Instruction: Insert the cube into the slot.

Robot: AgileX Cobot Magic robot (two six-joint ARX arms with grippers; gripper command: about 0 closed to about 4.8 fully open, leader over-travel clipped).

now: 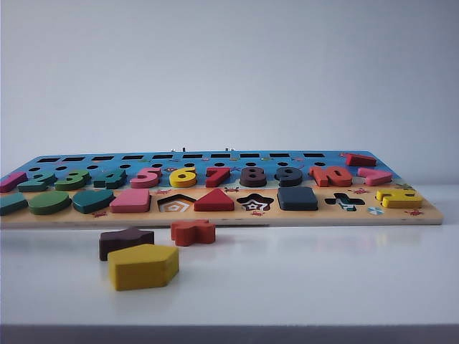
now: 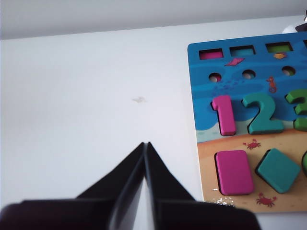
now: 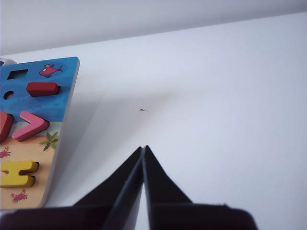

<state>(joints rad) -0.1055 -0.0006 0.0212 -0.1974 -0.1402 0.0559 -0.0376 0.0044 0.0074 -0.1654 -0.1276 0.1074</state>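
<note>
Yellow pentagon [image 1: 143, 266] lies off-board; cube [image 1: 297, 198] fills its slot.

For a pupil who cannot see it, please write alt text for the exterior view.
A navy cube already sits in the front row of a colourful puzzle board. A yellow pentagon, brown star and orange cross lie loose on the white table. No gripper appears.

The slot's floor is hidden under the flat navy-blue square wooden cube [image 1: 297, 198]; both grippers stay outside the exterior view.
</note>
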